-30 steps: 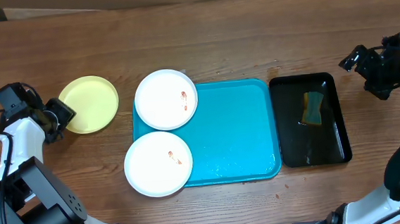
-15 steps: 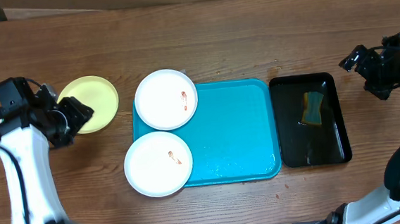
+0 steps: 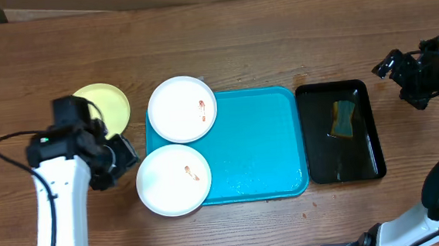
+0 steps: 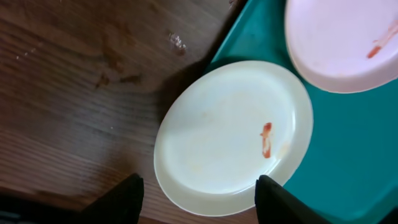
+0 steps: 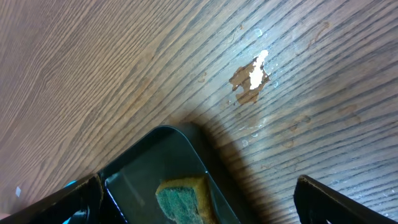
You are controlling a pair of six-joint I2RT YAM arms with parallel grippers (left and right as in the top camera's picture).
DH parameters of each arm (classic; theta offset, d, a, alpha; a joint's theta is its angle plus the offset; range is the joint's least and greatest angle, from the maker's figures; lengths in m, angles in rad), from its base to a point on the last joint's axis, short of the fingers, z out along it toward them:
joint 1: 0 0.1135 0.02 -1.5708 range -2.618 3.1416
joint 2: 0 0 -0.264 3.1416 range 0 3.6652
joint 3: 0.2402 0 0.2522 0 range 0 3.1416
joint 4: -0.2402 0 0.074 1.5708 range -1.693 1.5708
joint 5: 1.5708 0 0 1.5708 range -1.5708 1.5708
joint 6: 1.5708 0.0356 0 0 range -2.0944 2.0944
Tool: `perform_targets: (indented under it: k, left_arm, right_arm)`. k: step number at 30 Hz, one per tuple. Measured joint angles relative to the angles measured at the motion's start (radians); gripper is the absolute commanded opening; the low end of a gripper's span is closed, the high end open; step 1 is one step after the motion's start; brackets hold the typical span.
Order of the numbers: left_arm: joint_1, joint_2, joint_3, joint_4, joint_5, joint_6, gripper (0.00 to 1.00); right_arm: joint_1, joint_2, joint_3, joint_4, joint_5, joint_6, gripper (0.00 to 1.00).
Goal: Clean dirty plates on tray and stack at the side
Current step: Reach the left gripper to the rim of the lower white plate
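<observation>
Left gripper (image 3: pixel 121 155), seen from overhead, hovers over the brown wooden table (image 3: pixel 276 41) just beside the lower round white plate (image 3: pixel 174 180), which overhangs the large turquoise plastic tray (image 3: pixel 260 143). A second white plate (image 3: pixel 182 109) overhangs the tray's far-left corner, and a pale yellow-green plate (image 3: pixel 102 104) lies on the wood. Right gripper (image 3: pixel 386 65) hangs near the narrow black tray (image 3: pixel 340 132) holding a green sponge (image 3: pixel 345 119). The left wrist view shows jaws partly open and empty, and the lower plate's reddish smear (image 4: pixel 266 138). In the right wrist view the jaws are wide apart, gripping nothing.

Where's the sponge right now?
In the overhead view the sponge lies in the upper half of the black tray, just right of the blue tray.
</observation>
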Motion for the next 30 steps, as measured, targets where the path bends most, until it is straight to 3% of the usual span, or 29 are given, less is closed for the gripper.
perform_targets:
  k: [12,30]
  left_arm:
    - [-0.085,0.000,-0.190,0.081,-0.093,-0.068,0.61]
    - [-0.100,0.000,-0.359,0.131,-0.043,-0.102,0.52]
  right_arm:
    - [0.000,0.000,0.000,0.000,0.000,-0.001,1.00]
    - [0.000,0.000,0.000,0.000,0.000,0.000,1.00]
